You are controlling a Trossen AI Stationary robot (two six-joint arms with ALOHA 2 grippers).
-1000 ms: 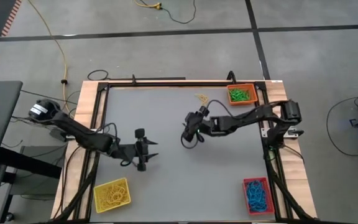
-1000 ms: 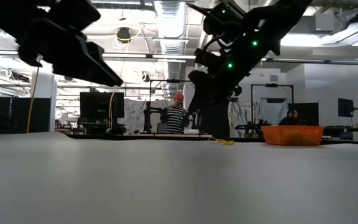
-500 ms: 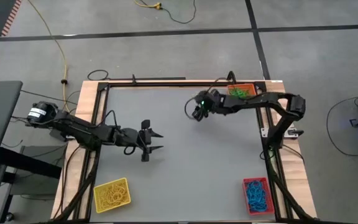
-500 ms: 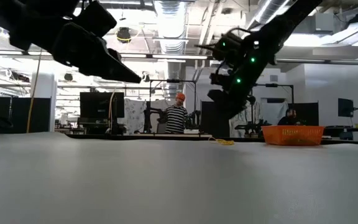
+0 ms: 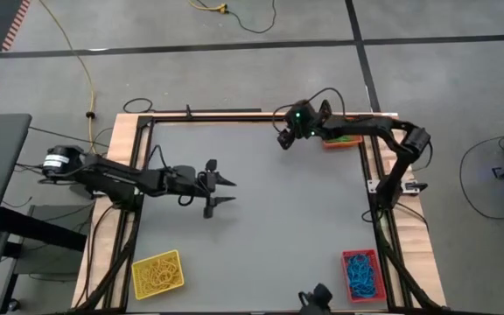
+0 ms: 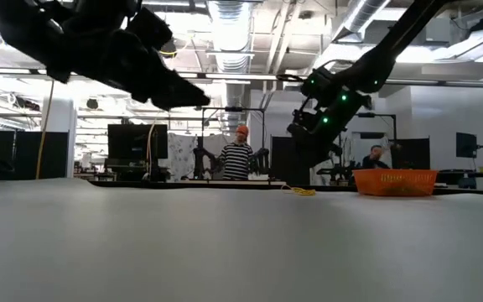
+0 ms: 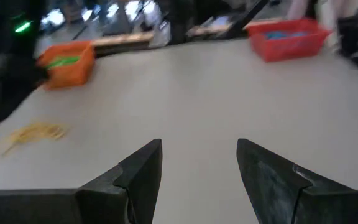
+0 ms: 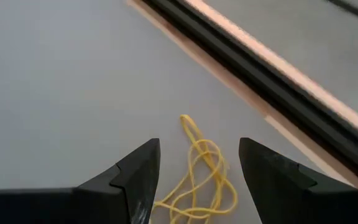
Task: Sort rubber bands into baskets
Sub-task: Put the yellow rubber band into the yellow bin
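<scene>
A small tangle of yellow rubber bands (image 8: 197,177) lies on the grey table near its far edge. My right gripper (image 8: 199,149) hangs open just above it, slanting down, and hides it in the high view (image 5: 283,142). My left gripper (image 5: 232,192) is open over the table's left middle, holding nothing, and points toward the right edge (image 7: 197,162). The orange basket (image 5: 348,140) with green bands stands at the far right corner, partly under my right arm. The red basket (image 5: 362,273) with blue bands is near right, and the yellow basket (image 5: 157,273) with yellow bands is near left.
A dark rail and a wooden border (image 8: 272,74) run along the far edge just behind the loose bands. The low camera (image 5: 316,297) sits at the near edge. People stand in the room beyond the table (image 6: 237,159).
My right gripper has swung from the table's middle toward the far edge and a little to the right, ending over the loose yellow bands. My left gripper has swung toward the right and far edges and turned until it points right. Both stayed open.
</scene>
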